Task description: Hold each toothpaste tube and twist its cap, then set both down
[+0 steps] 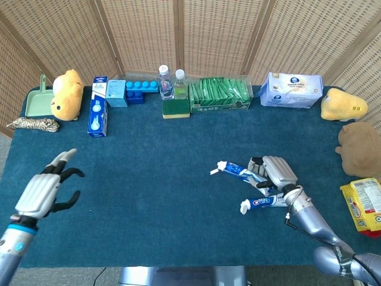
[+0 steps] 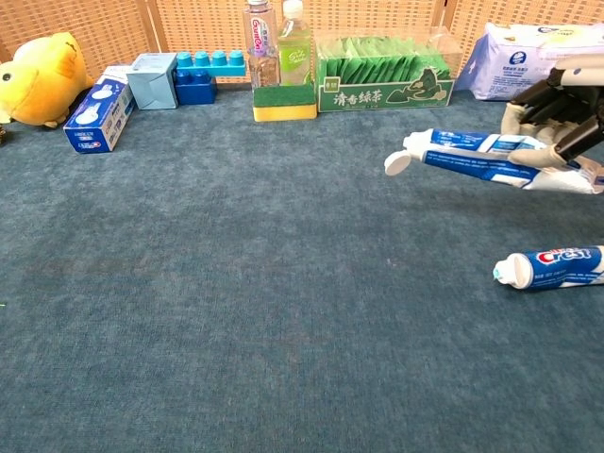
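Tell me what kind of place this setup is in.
Probably a staged robot test table, not a home: blue cloth table, woven screen behind, and unrelated props lined up at the back, such as a plush toy and building blocks.

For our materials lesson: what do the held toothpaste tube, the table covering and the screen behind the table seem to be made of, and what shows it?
Held toothpaste tube: probably glossy printed plastic, flattened at its tail, with a smooth white cap.
Table covering: looks like matte blue-green carpet or felt; fuzzy, flecked texture.
Screen: apparently woven cane or rattan in wooden frames; fine lattice pattern.
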Robot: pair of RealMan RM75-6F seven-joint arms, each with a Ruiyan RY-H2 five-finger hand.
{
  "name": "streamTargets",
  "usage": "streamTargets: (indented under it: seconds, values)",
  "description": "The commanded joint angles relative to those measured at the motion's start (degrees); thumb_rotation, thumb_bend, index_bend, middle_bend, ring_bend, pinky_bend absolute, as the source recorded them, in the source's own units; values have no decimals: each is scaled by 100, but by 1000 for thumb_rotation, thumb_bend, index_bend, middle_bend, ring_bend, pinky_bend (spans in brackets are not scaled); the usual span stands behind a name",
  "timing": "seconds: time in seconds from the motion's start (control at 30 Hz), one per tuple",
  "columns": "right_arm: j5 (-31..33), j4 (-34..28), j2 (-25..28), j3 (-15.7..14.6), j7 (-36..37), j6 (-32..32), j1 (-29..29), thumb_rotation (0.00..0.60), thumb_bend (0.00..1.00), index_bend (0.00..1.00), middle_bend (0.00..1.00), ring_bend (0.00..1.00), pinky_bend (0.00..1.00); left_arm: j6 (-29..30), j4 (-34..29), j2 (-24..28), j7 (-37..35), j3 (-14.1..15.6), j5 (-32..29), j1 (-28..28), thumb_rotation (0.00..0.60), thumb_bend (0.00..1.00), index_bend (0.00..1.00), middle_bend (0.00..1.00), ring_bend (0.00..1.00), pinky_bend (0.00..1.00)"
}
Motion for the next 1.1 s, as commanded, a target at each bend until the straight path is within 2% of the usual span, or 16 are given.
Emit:
streamTargets:
  seconds: [0.03,0.2,0.4,0.5,0.57,0.63,0.73,0.8,0.87,0.93,1.1]
  values:
    - [-22,39,-6,5,17,-24,-10,600,536,822,646,544,530,233,55,84,-31,112,89,275,600,368,338,33,0,157]
    - [-21,127,-28,6,25,-62,-29,600,533,818,643,539,522,493,134,77,12,126,156,580,600,367,329,35,0,151]
    - [-47,195,9,-1,23,-124,-54,600,525,795,619,513,445,560,232,5,44,-33,146,724,600,368,326,35,0,146]
    - [-91,262,20,-37,-27,-122,-74,600,519,701,561,460,346,530,265,-50,57,-104,130,736,600,367,325,35,0,144]
    - [-192,323,12,-80,-74,-98,-92,591,512,589,470,367,257,515,288,-101,54,-147,122,745,600,367,323,35,0,144]
    - [-346,421,-1,-130,-92,-40,-136,535,507,487,384,267,203,463,333,-194,65,-190,102,753,600,367,318,35,0,143]
    - [-491,546,-2,-151,-63,45,-194,376,464,301,276,140,175,405,384,-283,100,-235,81,770,600,367,310,34,0,141]
    - [-547,586,14,-155,4,71,-234,321,427,239,252,110,169,388,410,-321,124,-265,66,784,600,367,306,34,0,140]
    - [-578,619,17,-145,56,115,-270,297,394,180,226,86,165,384,433,-353,145,-297,45,795,600,368,303,33,0,139]
    - [-616,650,24,-132,114,187,-323,297,382,156,207,71,163,365,464,-396,161,-340,8,807,600,369,301,33,0,138]
    - [-669,715,21,-72,297,446,-491,297,377,144,187,57,163,332,531,-470,227,-416,-35,826,600,367,295,34,0,134]
